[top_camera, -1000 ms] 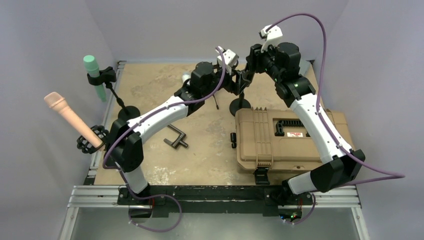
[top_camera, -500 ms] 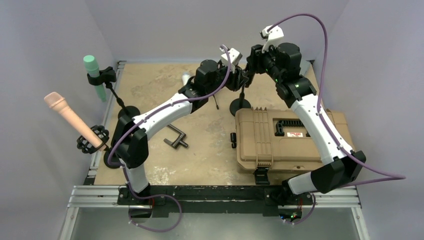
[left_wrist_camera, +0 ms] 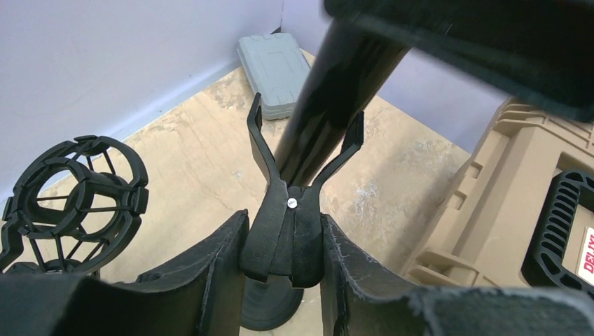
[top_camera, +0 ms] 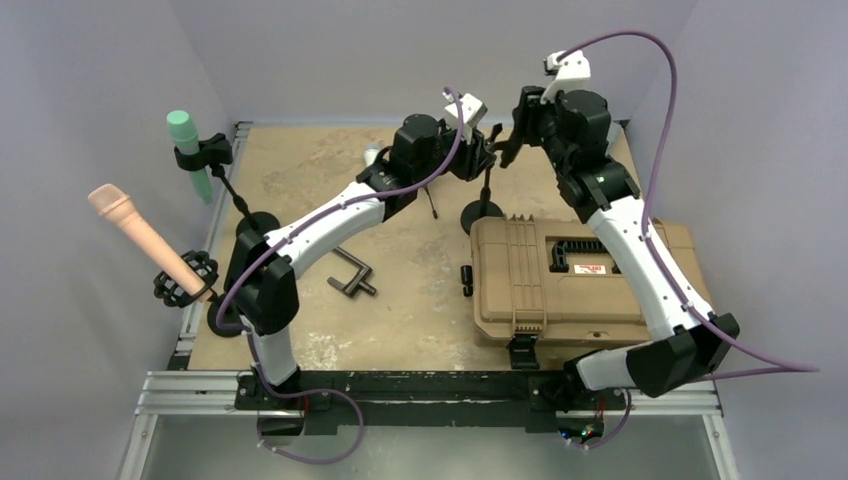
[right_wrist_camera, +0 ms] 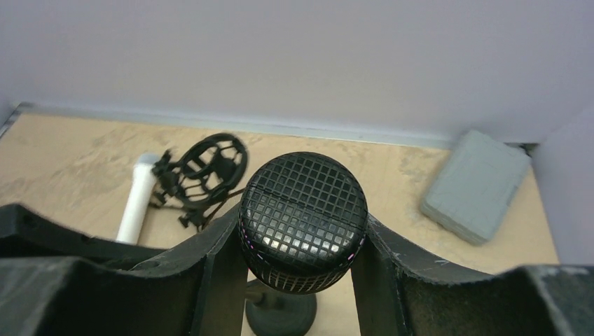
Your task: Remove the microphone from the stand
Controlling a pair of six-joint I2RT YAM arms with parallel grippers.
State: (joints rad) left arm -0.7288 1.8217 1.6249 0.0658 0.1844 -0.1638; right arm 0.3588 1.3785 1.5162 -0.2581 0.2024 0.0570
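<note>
1. The right gripper grips the black mesh head of the microphone, one pad pressed to each side.
2. The left gripper pinches the clip of the stand between closed jaws.
3. The microphone's dark body is just out of the clip's fork, beside the tan case.
</note>
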